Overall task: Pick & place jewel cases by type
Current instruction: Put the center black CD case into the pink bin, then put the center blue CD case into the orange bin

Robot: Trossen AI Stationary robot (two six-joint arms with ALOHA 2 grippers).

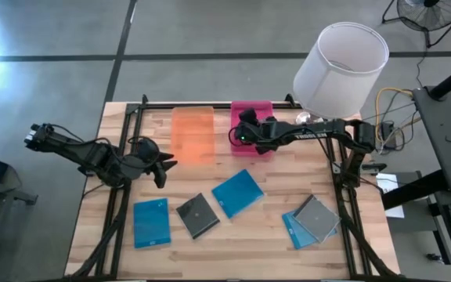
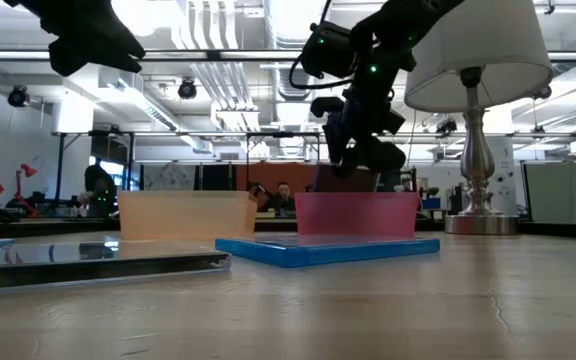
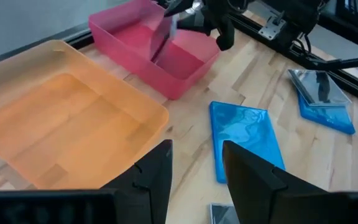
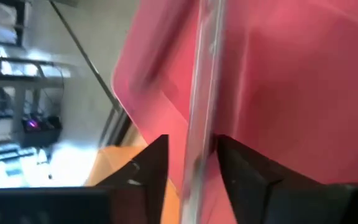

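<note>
My right gripper is over the pink tray, letting go of a grey, clear jewel case that stands on edge above the tray floor. My left gripper is open and empty above the table's left part, near the orange tray. On the table lie flat a blue case, a grey case and another blue case. At the right, a grey case lies on top of a blue one. My right gripper is letting go of the clear case between its two fingers, one by each flat face, at the case's upper edge. The fingers come from above, pointing down. The case is on edge, a little tilted, inside the pink tray; whether its lower edge touches the floor I cannot tell.
A white-shaded lamp stands at the far right corner, next to the pink tray. The orange tray and the pink tray stand side by side at the far edge. Bare wood shows between the trays and the row of cases.
</note>
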